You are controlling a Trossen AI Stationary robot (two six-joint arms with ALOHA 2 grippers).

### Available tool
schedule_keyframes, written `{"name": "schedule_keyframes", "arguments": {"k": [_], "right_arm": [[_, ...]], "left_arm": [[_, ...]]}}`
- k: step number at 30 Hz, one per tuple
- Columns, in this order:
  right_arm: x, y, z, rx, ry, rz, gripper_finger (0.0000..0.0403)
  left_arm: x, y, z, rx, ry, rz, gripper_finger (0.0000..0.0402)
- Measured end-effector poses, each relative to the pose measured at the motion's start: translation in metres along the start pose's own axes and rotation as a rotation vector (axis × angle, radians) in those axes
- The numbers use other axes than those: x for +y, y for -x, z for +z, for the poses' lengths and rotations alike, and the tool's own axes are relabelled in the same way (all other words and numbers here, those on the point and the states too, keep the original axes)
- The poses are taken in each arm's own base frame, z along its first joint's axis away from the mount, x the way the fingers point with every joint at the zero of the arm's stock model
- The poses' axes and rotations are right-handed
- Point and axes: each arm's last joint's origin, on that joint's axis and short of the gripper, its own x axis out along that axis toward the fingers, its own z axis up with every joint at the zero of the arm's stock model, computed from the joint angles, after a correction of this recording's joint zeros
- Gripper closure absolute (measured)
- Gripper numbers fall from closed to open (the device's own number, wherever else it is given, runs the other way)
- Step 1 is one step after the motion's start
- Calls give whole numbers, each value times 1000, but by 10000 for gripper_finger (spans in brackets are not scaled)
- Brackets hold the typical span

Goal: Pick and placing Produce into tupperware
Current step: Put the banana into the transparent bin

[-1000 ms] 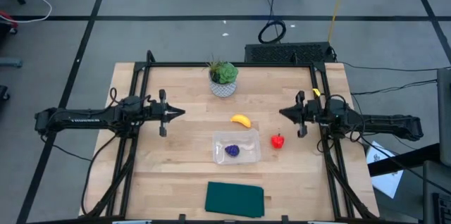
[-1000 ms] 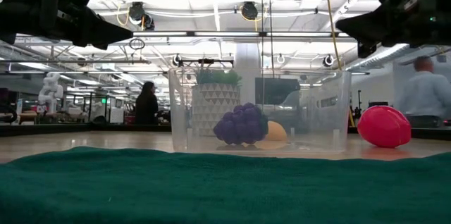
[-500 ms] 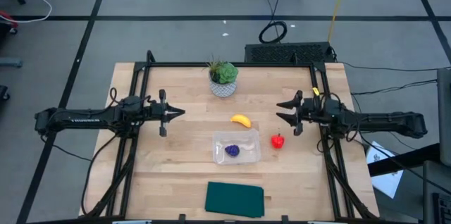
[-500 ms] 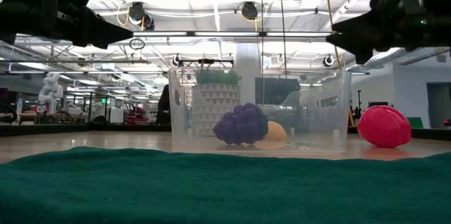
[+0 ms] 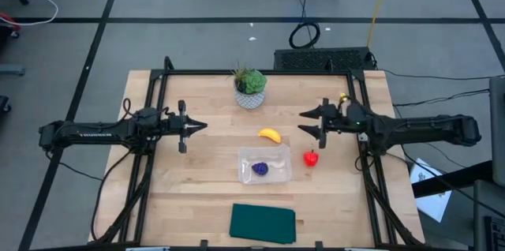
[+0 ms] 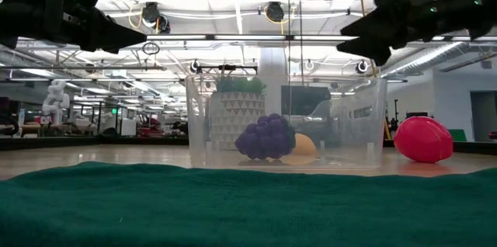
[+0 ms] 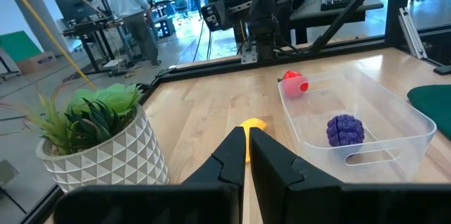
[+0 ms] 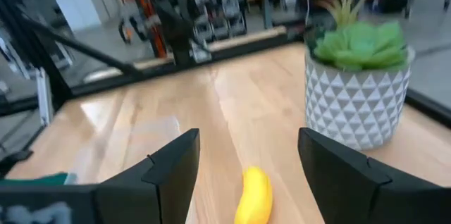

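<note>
The clear tupperware [image 5: 279,174] stands mid-table with the dark purple piece [image 5: 259,169] resting on its floor. The yellow banana [image 5: 270,134] lies on the wood just beyond it, and the red fruit with a green top [image 5: 312,158] lies to its right. My right gripper [image 5: 301,123] hangs open above the table, right of the banana and beyond the red fruit; in the right wrist view the banana [image 8: 255,194] shows between its fingers, farther off. My left gripper [image 5: 203,127] is shut and empty, left of the banana, held above the table.
A green plant in a white patterned pot [image 5: 250,87] stands at the far middle of the table. A dark green cloth [image 5: 263,223] lies at the near edge. Black frame rails [image 5: 155,101] run along both sides. A person [image 7: 130,5] stands in the room beyond.
My right gripper has opened from shut and moved toward the table's left, closer to the banana. The produce and the tupperware lie as before.
</note>
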Motion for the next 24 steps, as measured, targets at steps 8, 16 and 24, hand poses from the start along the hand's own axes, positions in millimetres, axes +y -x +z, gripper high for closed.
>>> {"name": "schedule_keyframes", "arguments": {"k": [8,16,24], "right_arm": [[5,-25,22,100,12,-17,169],[-4,-34,22,97,-24,-45,169],[-15,-47,27,241,-93,-22,118]], "left_arm": [[0,0,0,1,0,0,376],[0,0,0,0,-11,0,376],[0,0,0,0,-25,0,376]]}}
